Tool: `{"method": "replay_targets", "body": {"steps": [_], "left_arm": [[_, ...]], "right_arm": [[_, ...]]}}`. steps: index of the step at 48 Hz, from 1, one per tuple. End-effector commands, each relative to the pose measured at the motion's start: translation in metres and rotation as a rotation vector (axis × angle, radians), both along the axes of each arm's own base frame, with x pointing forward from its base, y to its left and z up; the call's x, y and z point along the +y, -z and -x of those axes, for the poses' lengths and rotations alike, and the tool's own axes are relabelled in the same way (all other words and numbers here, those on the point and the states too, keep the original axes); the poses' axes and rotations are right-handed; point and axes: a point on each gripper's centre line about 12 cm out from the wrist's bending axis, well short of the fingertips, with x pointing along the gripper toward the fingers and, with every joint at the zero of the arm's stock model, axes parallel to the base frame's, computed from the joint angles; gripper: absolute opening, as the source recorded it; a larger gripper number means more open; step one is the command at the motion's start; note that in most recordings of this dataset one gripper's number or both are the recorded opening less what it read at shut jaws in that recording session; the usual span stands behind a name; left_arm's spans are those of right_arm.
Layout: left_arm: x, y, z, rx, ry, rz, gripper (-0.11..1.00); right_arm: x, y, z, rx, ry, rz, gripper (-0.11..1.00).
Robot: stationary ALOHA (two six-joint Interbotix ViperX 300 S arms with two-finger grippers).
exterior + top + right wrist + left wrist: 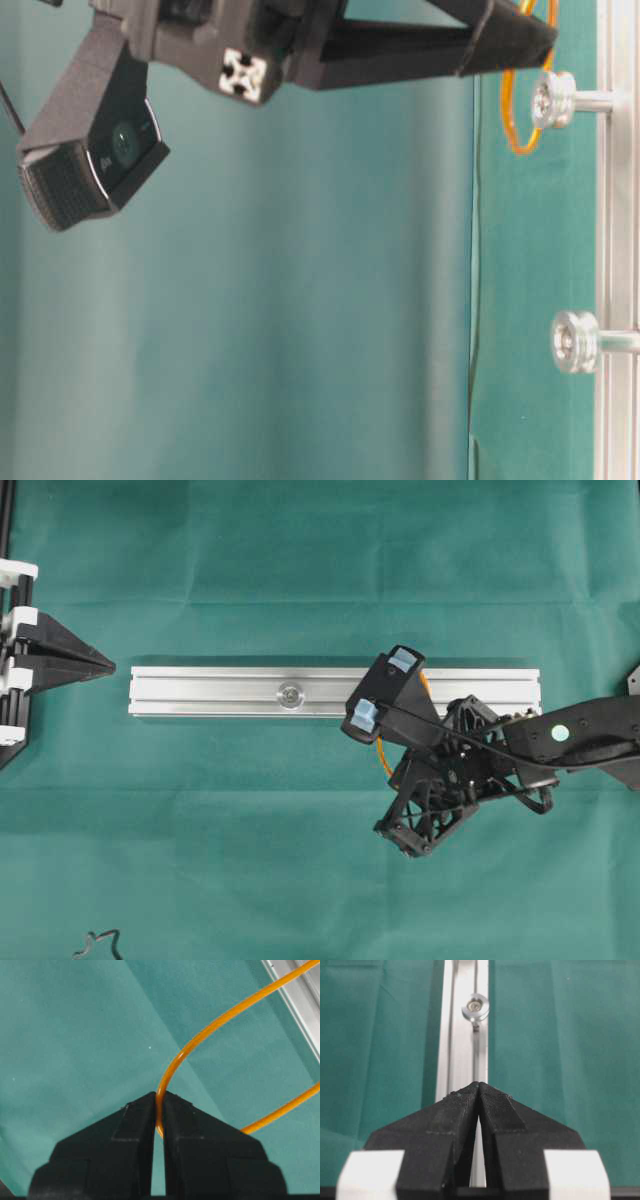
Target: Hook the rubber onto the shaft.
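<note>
Beside the silver rail (pixel 220 692), the right jaws pinch the orange rubber band (pixel 210 1027) — the left jaws sit shut, empty.

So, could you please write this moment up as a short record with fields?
Held item: thin orange rubber band, pinched in the shut right end effector
Band position: hanging beside the upper silver shaft; whether it is hooked cannot be told
Rail: long silver aluminium rail on green cloth
Left end effector: shut, empty, aimed along the rail
</note>
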Motion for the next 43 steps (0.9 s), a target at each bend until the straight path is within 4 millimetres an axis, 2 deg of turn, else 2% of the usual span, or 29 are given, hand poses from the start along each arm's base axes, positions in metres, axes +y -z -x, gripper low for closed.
{"method": "replay_targets", "body": {"steps": [1,18,43], "left_arm": [[0.000,-0.011,-0.003,-0.028,-0.001,-0.001,0.00],[0.000,-0.012,-0.003,-0.029,-0.001,-0.003,0.00],[0.000,-0.011,-0.003,-0.028,-0.001,-0.003,0.00]], "right_arm": [[0.000,-0.015,-0.009,-0.046,0.009,-0.017,0.06],[-0.016,-0.023,-0.041,-0.080,0.060,-0.016,0.06],[-0.041,-0.014,-0.065,-0.081,0.115,0.006,0.06]]}}
